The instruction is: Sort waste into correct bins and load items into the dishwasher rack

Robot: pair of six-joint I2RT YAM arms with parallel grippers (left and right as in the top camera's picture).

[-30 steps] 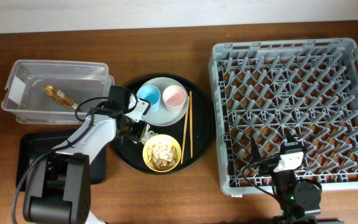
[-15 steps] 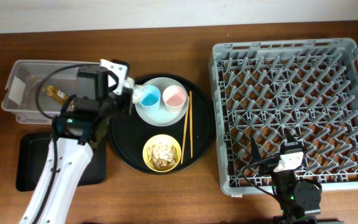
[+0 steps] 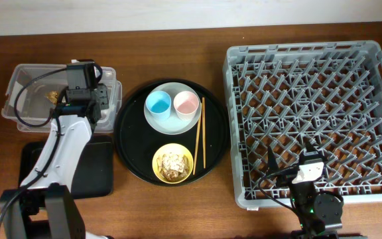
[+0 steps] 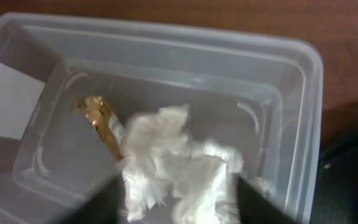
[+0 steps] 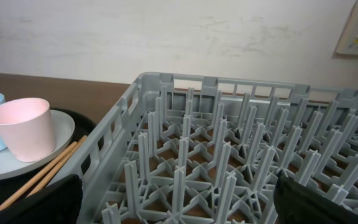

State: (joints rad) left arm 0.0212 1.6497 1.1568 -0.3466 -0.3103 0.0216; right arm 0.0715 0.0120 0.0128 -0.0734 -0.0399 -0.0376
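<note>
The left gripper (image 4: 176,202) is positioned above the clear tub (image 4: 291,93) in the upper left of the overhead frame. In the left wrist view, its two fingers (image 4: 104,202) appear as dark, blurred shapes at the lower edge and stand apart. The crumpled white paper (image 4: 179,168) sits between them, inside the tub. Blur prevents confirming whether the paper touches either finger. The brown-gold wrapper (image 4: 101,121) lies on the tub floor, just beside the paper toward the upper left.

The right gripper (image 5: 179,202) is at the lower edge of the overhead frame, at the near rim of the grey rack (image 3: 314,113). Its fingers are spread wide at the two lower corners of the right wrist view. They hold nothing, and only rack pegs show between them.

The round black tray (image 3: 131,153) in the centre carries the plate (image 3: 171,123), on which the blue cup (image 3: 158,103) and pink cup (image 3: 186,103) stand upright. The chopsticks (image 3: 199,133) lie beside the plate. The yellow bowl (image 3: 158,159) holds the beige food scraps (image 3: 173,164). The shallow black tray (image 3: 98,172) sits at lower left
</note>
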